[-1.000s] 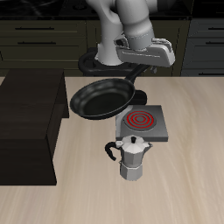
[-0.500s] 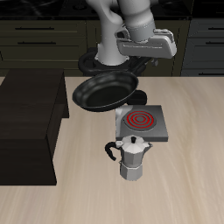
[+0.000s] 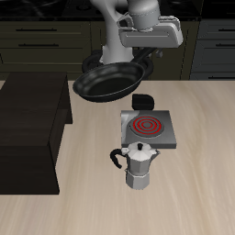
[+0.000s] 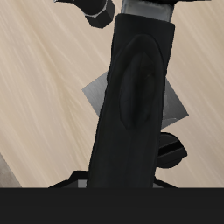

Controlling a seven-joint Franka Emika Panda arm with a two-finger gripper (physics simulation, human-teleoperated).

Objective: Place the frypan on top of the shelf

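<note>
In the exterior view, the frypan [image 3: 109, 81] hangs in the air, clear of the table [image 3: 197, 184], tilted so its open, empty inside faces the camera. It sits just beside the top corner of the shelf [image 3: 32, 128], above the gap between the shelf and the stove plate [image 3: 147, 129], not resting on either. The stove plate's red ring is bare, and the silver moka pot [image 3: 138, 167] stands upright right in front of it, nearer the table's front edge. A small dark block [image 3: 142, 99] lies on the table behind the stove plate. The arm reaches down from above, its gripper [image 3: 144, 57] over the pan's handle end; the fingertips show just below the gripper body here.

In the wrist view, the frypan's long black handle [image 4: 133, 96] runs straight away from the gripper [image 4: 147, 9], filling the middle. The fingers appear pressed onto the handle's end, though the contact itself is cut off at the frame edge. Behind the handle show the grey stove plate [image 4: 175, 103] and the pale wooden table [image 4: 44, 79].
</note>
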